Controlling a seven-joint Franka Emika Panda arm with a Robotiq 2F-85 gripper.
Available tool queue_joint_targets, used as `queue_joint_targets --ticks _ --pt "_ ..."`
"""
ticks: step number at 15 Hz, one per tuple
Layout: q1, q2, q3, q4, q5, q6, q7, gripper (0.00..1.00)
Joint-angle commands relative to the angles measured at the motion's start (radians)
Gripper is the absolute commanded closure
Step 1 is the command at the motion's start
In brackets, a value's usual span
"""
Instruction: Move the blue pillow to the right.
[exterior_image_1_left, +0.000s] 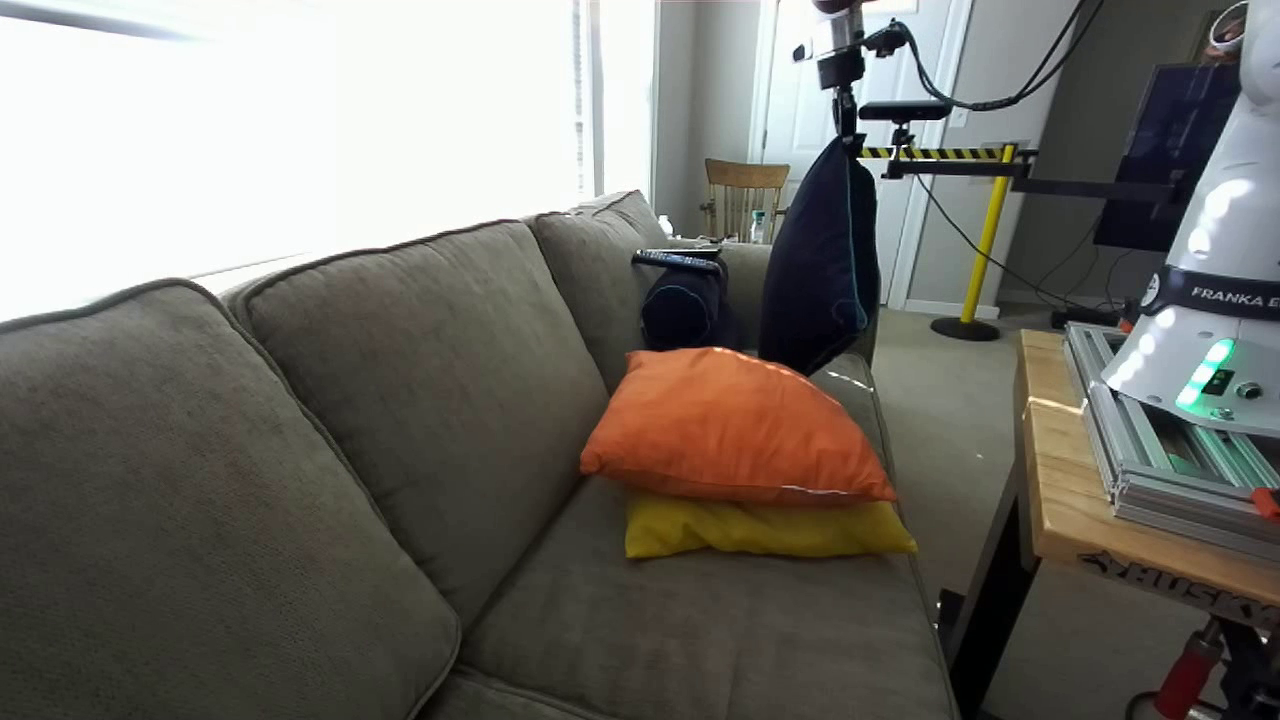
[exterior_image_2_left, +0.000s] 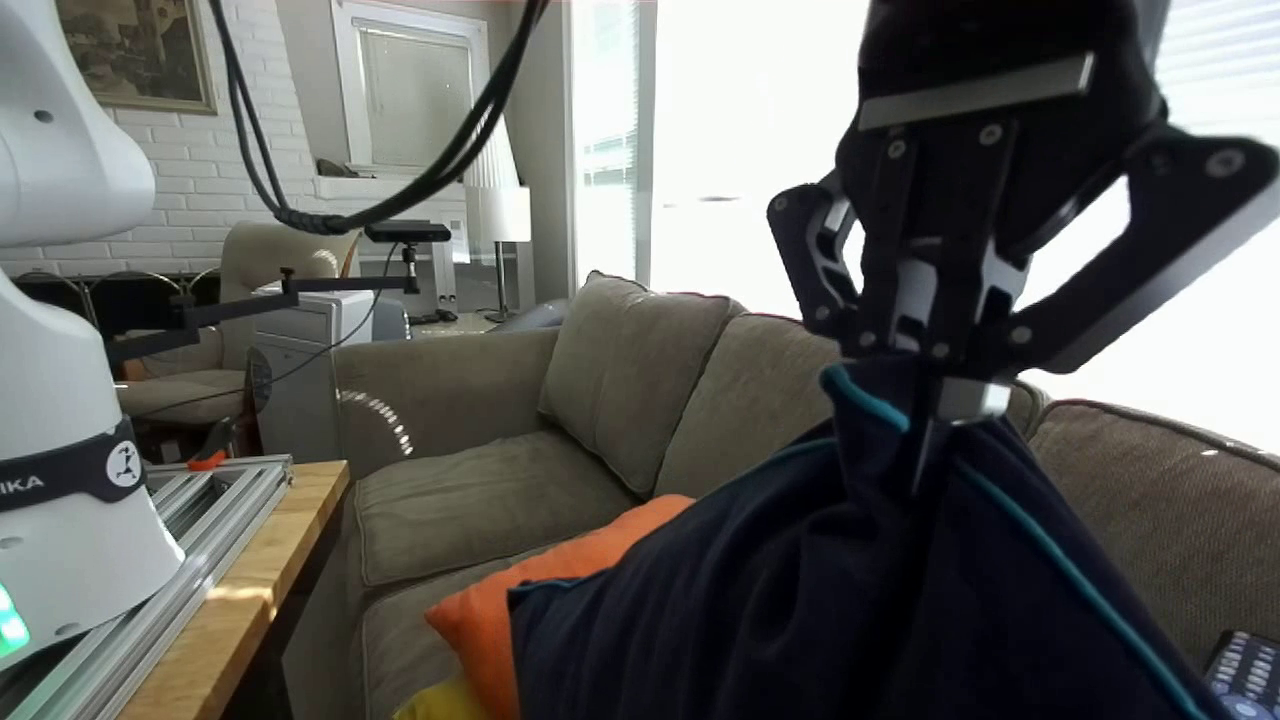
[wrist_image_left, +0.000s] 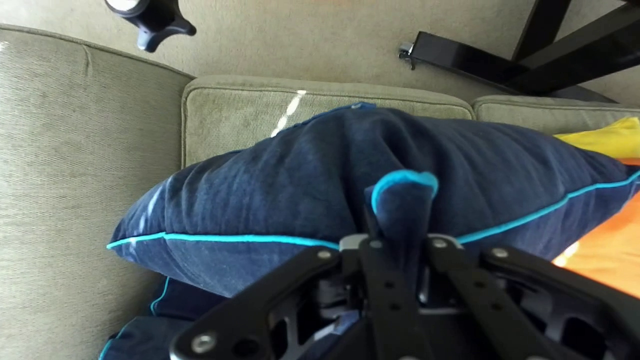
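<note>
Wrist view: my gripper (wrist_image_left: 399, 242) clamps a pinched fold of the blue pillow (wrist_image_left: 312, 195), which hangs directly beneath it, presumably so I can carry it right without dragging.

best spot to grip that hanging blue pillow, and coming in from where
Probably the teal-piped tip at the top of the blue pillow, from above: it stands up as a thin fold, which the pincer grips now, while the plump body looks too thick to pinch.
</note>
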Motion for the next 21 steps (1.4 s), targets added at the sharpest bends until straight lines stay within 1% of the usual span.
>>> queue_joint_targets --ticks 1,11,12,17,21 --pt "-0.012 0.011 0.013 0.009 -0.003 -0.001 0.006 0.90" --pt "-0.012 0.020 0.014 0.023 -0.003 -0.001 0.010 0.90" --pt "-0.012 0.020 0.014 0.023 -0.003 -0.001 0.010 0.97" --pt "-0.018 0.073 0.013 0.048 -0.001 -0.003 0.034 0.97" --pt "-0.024 0.130 0.016 0.082 0.010 0.043 0.079 0.97"
